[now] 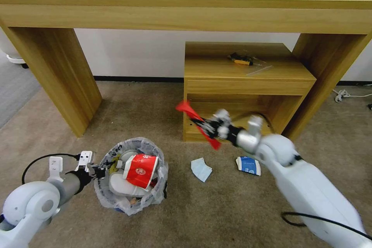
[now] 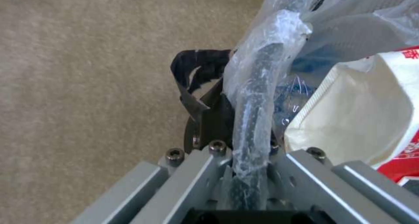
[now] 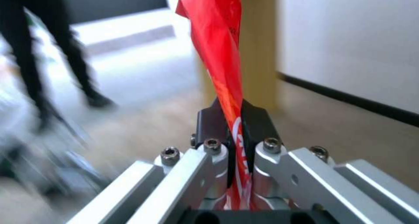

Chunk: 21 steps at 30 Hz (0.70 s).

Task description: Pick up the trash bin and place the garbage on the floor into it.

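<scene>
A: Nearest us, the left gripper [image 2: 244, 152] is clamped on the bag-covered rim of the trash bin [image 1: 131, 180], which sits low over the floor [image 1: 232, 209].

B: And the right gripper [image 1: 206, 127]?

A: It pinches a red wrapper [image 1: 193, 118] mid-air, in front of the small cabinet [image 1: 244, 85].

B: How would that handle?

A: Light, limp and slick, I'd judge; best nipped near the middle, as here. The blue mask [image 1: 201, 169] and blue packet [image 1: 248, 165] lie on the carpet beside the bin, both flat and soft, so take them by an edge

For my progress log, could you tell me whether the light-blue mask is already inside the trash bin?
No, the light-blue mask lies on the floor beside the trash bin.
</scene>
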Tool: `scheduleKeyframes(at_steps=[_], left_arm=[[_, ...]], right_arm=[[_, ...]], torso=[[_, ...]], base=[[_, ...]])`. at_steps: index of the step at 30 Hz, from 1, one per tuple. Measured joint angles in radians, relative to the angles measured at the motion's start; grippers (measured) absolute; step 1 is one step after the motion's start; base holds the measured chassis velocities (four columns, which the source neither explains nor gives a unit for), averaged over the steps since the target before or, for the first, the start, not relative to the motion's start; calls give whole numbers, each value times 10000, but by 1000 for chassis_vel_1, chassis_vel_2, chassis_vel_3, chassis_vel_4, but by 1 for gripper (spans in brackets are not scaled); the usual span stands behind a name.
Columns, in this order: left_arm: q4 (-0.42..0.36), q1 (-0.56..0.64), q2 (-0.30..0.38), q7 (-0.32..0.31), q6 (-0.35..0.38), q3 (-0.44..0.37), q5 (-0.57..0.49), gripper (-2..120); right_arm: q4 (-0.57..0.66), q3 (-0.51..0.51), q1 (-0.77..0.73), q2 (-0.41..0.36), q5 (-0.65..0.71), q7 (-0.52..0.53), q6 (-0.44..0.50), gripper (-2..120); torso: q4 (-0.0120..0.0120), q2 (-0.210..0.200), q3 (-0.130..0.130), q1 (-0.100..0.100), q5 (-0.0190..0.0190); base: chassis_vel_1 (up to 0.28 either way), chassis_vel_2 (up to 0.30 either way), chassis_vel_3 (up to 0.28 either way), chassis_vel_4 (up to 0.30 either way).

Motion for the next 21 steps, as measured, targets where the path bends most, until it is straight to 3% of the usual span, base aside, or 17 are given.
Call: scheduleKeyframes(at_steps=[3,4,6,10,21], left_arm=[[226,-421,104,-77,-1,674,-150,0],[226,-421,104,-77,-1,674,-150,0],[281,-620,148,-115,0,979,-246,0],[281,-725,256,-113,-1,1052,-390,0],[90,-643,466,-88,0,767,-672,0]], right_arm=[[436,-1486,1504,1890,1288,1142,-963,1],[436,-1486,1504,1890,1288,1142,-963,1],[432,-2312,2036,2917,2007,1723,-1234,1],[232,-3290,2018,3390,2051,2148,-1353,1],[-248,-3610,1277,3064,530,1908,-1119,1]], torso=[[10,0,1,1,3],[10,0,1,1,3],[12,-1,1,0,-1],[2,0,0,-1,2],[5,0,0,-1,4]], base=[[0,0,0,0],[0,0,0,0],[0,0,0,0],[0,0,0,0],[0,0,0,0]])
